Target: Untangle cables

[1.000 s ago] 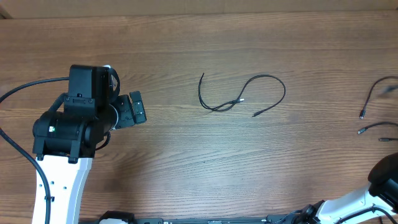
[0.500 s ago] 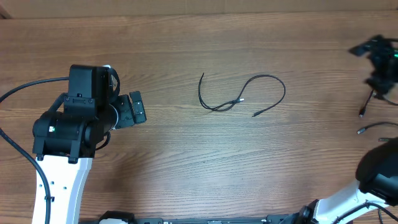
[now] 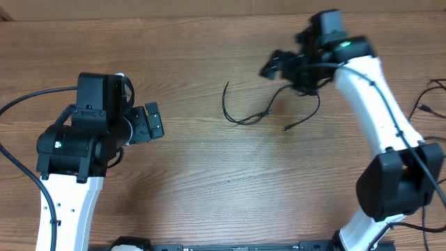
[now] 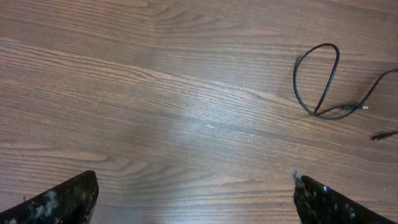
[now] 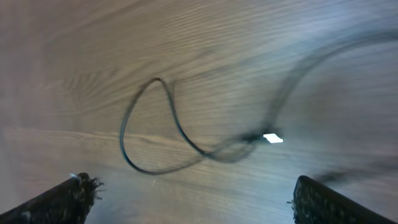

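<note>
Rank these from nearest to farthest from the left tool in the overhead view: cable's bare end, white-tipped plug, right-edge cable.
1. The cable's bare end, centre-left, closest to the left tool.
2. The white-tipped plug, table centre.
3. The right-edge cable, far right.

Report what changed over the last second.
The right arm swung in from the right edge of view to above the cable in the middle; its claw is open, holding nothing. The middle cable and the left arm stayed put.
</note>
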